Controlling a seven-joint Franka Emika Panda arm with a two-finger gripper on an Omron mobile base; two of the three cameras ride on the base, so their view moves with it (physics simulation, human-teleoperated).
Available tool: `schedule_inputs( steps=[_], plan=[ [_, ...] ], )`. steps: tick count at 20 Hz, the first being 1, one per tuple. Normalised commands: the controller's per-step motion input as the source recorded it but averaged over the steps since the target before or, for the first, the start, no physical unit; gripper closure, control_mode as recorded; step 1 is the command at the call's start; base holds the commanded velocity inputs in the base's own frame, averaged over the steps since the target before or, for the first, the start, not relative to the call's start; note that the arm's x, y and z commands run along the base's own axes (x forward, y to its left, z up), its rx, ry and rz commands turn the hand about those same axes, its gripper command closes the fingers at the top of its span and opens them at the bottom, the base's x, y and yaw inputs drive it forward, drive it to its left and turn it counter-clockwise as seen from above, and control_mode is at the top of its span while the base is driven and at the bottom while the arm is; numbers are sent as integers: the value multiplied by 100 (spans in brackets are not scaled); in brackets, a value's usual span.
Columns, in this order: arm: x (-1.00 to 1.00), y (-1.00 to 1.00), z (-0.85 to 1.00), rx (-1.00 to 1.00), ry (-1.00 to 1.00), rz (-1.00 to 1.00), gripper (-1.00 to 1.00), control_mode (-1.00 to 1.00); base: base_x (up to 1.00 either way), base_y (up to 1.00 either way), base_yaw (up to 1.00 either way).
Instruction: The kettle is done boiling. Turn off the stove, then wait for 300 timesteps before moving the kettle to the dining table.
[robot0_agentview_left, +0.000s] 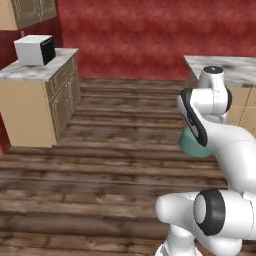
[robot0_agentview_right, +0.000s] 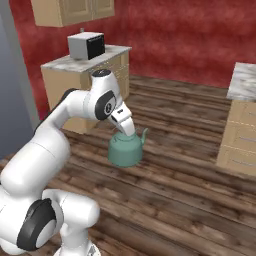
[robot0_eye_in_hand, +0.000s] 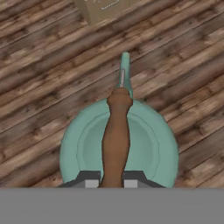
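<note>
- Nearest the hand camera, the gripper (robot0_eye_in_hand: 111, 180) is clamped on the brown handle (robot0_eye_in_hand: 116, 140) of the kettle (robot0_eye_in_hand: 78, 148); its two dark finger tips press the handle from either side at six o'clock in that view.
- The kettle is teal-green, round and squat. From above, its handle runs from six o'clock up to the centre, and its slim spout (robot0_eye_in_hand: 125, 72) points to twelve o'clock.
- The kettle hangs in the air above a dark wooden plank floor (robot0_eye_in_hand: 39, 78), carried by the arm and touching no surface.
- In the right base view, the kettle (robot0_agentview_right: 125, 149) sits near the picture's centre, just below the gripper (robot0_agentview_right: 128, 132), with its spout aimed toward three o'clock.
- In the left base view, a sliver of the teal kettle body (robot0_agentview_left: 192, 145) peeks out at about three o'clock, mostly hidden behind the white arm.
- A tan cabinet with a marble counter (robot0_agentview_right: 75, 62) stands at about eleven o'clock in the right base view, well apart from the kettle. A grey microwave (robot0_agentview_right: 86, 45) rests on it.
- Another marble-topped unit with tan drawers (robot0_agentview_right: 242, 135) stands at three o'clock in the right base view, also well apart from the kettle.
- A red wall (robot0_agentview_left: 150, 35) closes the room at twelve o'clock in the left base view.
</note>
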Motion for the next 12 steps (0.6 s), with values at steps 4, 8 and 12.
schedule_inputs(
  steps=[4, 8, 12],
  plan=[
    [0, 0, 0, 0, 0, 0, 100, 100, 31, 5, -57],
    [0, 0, 0, 0, 0, 0, 100, 100, 58, 24, -46],
    [0, 0, 0, 0, 0, 0, 100, 100, 78, 39, -36]
  ],
)
